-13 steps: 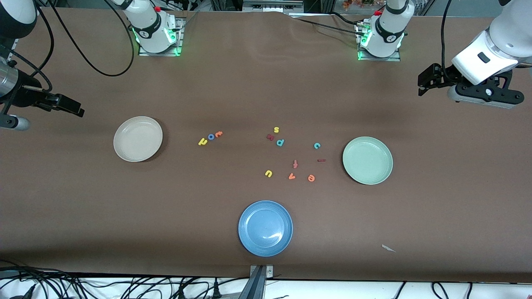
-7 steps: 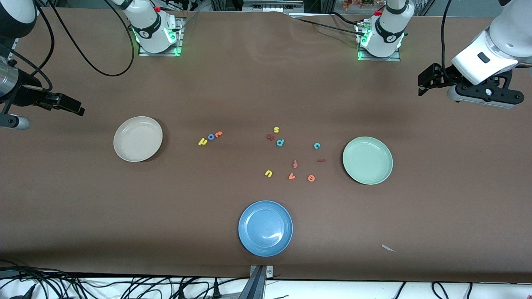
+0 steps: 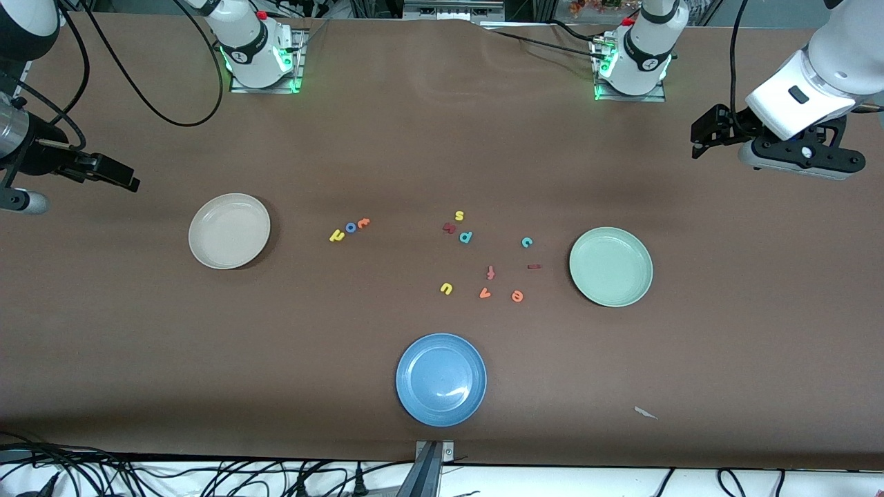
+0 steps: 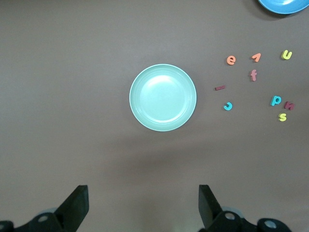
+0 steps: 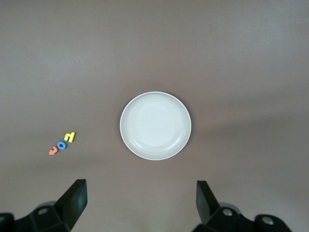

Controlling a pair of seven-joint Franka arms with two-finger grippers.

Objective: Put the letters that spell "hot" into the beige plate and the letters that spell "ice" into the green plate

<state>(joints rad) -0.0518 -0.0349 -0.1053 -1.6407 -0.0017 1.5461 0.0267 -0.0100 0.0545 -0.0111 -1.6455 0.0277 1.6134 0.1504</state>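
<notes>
High front camera; wrist cameras look down on plates

The blue plate [image 4: 285, 5] is cut off by the left wrist view's edge.

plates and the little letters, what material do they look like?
Beige plate, green plate, blue plate: probably moulded plastic or melamine, smooth semi-gloss; the blue one shows a glare streak. Letters such as the blue o and teal c: flat matte cut-outs without glare, likely foam, though too small to be sure.
</notes>
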